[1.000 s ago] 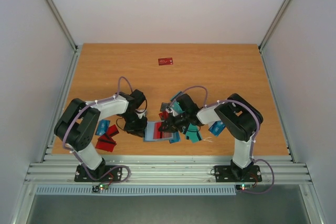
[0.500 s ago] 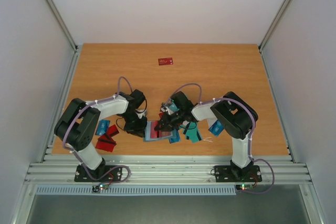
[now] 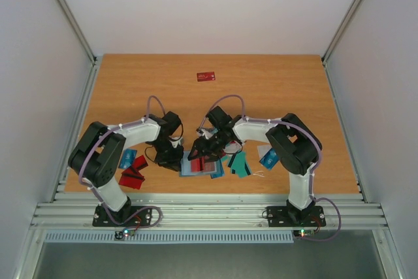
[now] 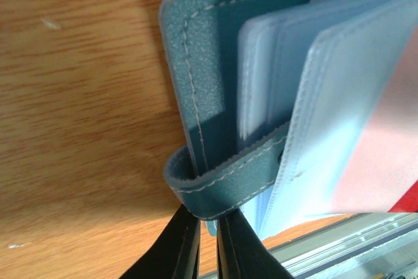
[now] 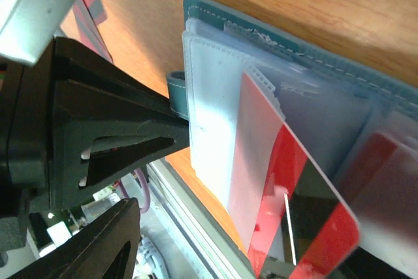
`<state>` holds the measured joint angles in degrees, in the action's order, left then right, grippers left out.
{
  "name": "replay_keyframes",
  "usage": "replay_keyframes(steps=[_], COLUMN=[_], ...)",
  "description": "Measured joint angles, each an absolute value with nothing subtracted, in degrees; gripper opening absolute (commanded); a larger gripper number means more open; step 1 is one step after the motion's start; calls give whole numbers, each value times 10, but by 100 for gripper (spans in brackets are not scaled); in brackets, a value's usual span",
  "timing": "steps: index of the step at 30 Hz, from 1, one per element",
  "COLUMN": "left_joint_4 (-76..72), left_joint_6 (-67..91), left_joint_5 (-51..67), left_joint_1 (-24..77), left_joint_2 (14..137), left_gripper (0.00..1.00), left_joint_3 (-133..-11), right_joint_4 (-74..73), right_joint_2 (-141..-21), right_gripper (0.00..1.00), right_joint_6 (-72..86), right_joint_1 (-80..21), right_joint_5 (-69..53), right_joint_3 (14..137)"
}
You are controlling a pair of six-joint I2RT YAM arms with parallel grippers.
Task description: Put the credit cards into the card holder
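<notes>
The teal card holder (image 3: 198, 165) lies open on the table between the arms, its light blue-grey pockets (image 4: 339, 96) facing up. My left gripper (image 4: 208, 240) is shut on the holder's teal strap (image 4: 222, 181) at its left edge. It shows as a black body (image 5: 98, 129) in the right wrist view. A red credit card with a black stripe (image 5: 307, 220) sits partly inside a clear pocket. My right gripper (image 3: 208, 148) hovers over the holder, open, and one finger (image 5: 98, 246) stands well clear of the card. More credit cards lie loose: red ones (image 3: 134, 173), teal ones (image 3: 239, 165).
A blue card (image 3: 128, 157) lies left of the left gripper and another (image 3: 269, 157) by the right arm. One red card (image 3: 206, 76) lies far back at the table's middle. The metal rail (image 3: 209, 210) runs along the near edge.
My right gripper has opened and let go of the red card, which now rests in the pocket. The right arm has shifted left over the holder. The left gripper has stayed put.
</notes>
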<state>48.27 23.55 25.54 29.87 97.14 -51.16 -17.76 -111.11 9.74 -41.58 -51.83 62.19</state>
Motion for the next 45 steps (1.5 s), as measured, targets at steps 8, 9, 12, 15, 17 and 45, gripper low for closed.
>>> replay_keyframes(steps=[8,9,12,15,17,45], left_joint_4=[487,488,488,488,488,492], left_joint_6=[235,235,235,235,235,220], left_joint_5=[255,255,255,256,256,256], left_joint_1=[299,299,299,299,299,298], left_joint_2=[976,976,976,977,977,980], left_gripper=[11,11,11,11,11,11], left_joint_3=[-516,-516,-516,-517,-517,-520], right_joint_4=[-311,-319,-337,-348,-357,-453], right_joint_2=[-1109,-1109,-1109,-1112,-1119,-1189], right_gripper=[64,64,64,64,64,67], right_joint_6=[56,55,56,59,63,99], right_joint_1=[-416,-416,-420,-429,-438,-479], right_joint_5=[-463,-459,-447,-439,-432,-386], right_joint_3=[686,688,690,694,703,821])
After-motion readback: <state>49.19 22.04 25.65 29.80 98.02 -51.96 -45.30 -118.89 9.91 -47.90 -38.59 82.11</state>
